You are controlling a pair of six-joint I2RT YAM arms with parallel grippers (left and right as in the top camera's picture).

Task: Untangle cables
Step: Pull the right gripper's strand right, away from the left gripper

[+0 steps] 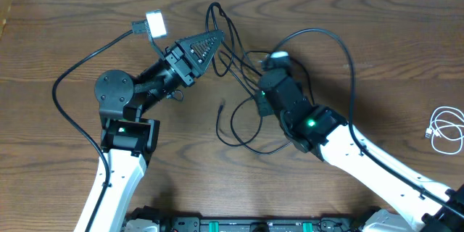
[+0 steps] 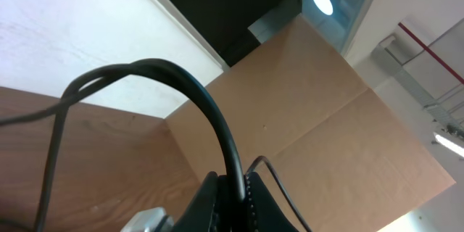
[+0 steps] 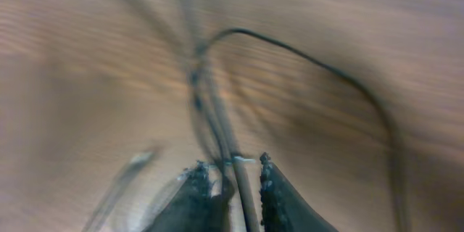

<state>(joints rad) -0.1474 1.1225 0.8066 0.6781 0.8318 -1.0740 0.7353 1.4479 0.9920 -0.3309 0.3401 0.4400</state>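
clenching a black cable (image 2: 156,64) firmly in the left pincer (image 2: 233,188), the cord arching up and over from between the fingertips and dropping away to one side. probably lifting this loop clear of the desk (image 1: 406,43) so that the crossings below are loosening. tilting the left wrist view upward in doing so, taking in a cardboard box (image 2: 326,116) rather than the tangle.

straddling several dark strands with the right pincer (image 3: 232,174), one finger on either side of them. not possible to tell through the blur whether pinching them or merely standing loosely around them. moving quickly on that side, with the fingers opening.

lying between the two pincers, the knot of black cables (image 1: 239,69), with loops trailing down across the wood and one small plug end (image 1: 221,105) lying free. resting coiled near the right edge, well apart from the knot, the white cable (image 1: 446,130), seemingly out of the tangle already.
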